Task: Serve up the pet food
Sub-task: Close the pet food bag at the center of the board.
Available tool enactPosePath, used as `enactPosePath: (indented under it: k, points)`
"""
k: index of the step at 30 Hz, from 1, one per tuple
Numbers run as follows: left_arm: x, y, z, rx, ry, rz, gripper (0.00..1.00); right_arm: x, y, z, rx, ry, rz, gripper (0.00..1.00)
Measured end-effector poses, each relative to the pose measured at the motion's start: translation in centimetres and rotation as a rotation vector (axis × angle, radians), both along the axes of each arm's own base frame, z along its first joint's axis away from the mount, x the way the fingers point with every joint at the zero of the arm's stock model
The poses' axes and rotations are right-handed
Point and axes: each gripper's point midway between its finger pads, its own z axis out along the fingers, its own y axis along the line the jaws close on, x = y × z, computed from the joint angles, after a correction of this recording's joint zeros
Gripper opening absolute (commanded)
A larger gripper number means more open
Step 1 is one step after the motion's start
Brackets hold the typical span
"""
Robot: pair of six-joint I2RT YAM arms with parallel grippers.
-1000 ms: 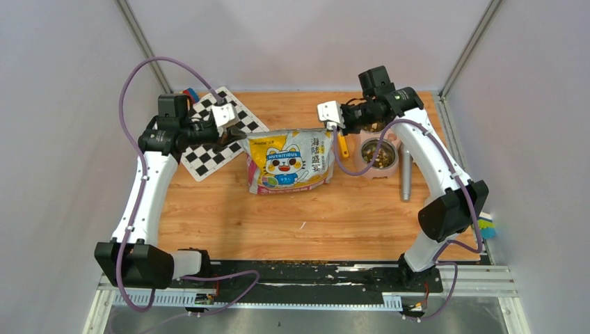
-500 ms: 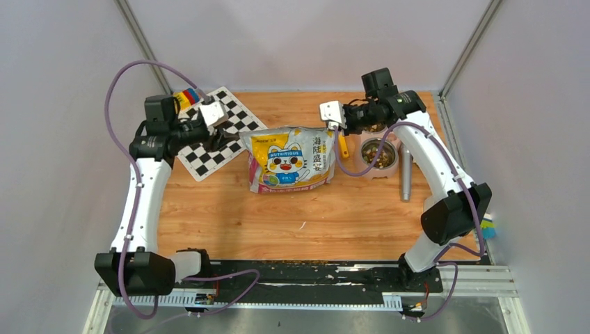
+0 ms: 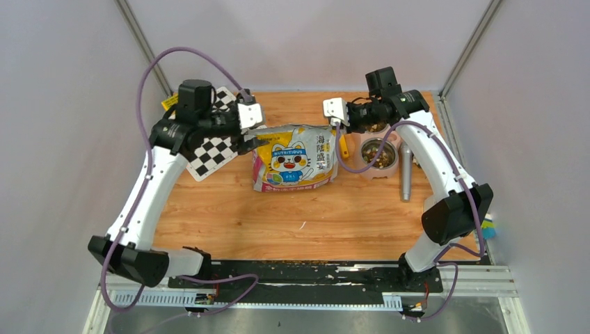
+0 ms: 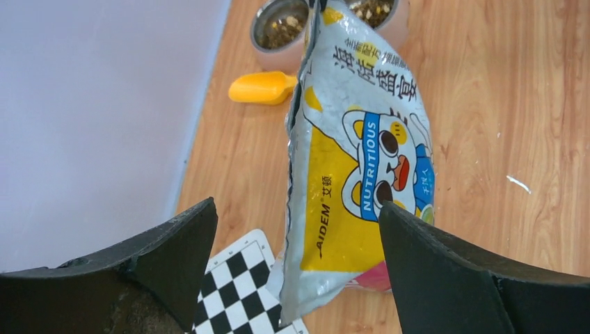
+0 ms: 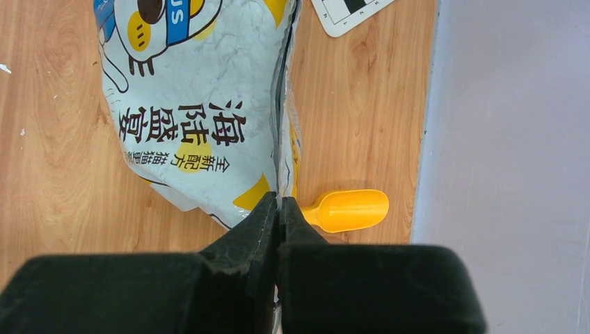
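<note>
The right claw (image 5: 278,202) is pressed together on the bag (image 5: 188,104), pinching its top edge at the right corner. The left claw (image 4: 296,212) hangs spread wide at the bag's left end (no grip on it). Just right of the bag lies a yellow scoop (image 5: 348,209). Beyond the scoop, the pet food (image 3: 379,152) fills a bowl (image 3: 398,161) on the wooden worktop (image 3: 278,223).

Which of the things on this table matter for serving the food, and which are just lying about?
Job: pet food in the metal bowl; cat-print bag, pinched by the right claw; yellow scoop.
Lying about: checkerboard card; grey cylinder beside the bowl.
</note>
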Motion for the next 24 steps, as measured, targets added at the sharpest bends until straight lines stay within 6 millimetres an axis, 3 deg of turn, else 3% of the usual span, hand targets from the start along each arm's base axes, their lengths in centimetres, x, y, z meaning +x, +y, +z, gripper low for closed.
enactPosePath:
  k: [6, 9, 14, 20, 24]
  points:
    - [4.2, -1.4, -4.4, 0.094, 0.088, 0.048, 0.90, 0.0, 0.0, 0.0, 0.005, 0.005, -0.004, 0.00]
    - [5.6, -1.9, -5.4, 0.126, 0.108, 0.060, 0.81, 0.0, 0.1, 0.1, 0.007, 0.005, -0.006, 0.00]
    - [4.7, -3.4, -5.9, 0.168, 0.101, 0.009, 0.49, 0.0, 0.1, 0.1, 0.008, 0.008, -0.009, 0.00]
    - [3.4, -4.6, -5.9, 0.201, 0.085, -0.044, 0.23, 0.0, 0.1, 0.1, 0.009, 0.007, -0.010, 0.00]
    - [3.5, -4.7, -5.9, 0.220, 0.071, -0.044, 0.23, 0.0, 0.1, 0.1, 0.009, 0.007, -0.010, 0.00]
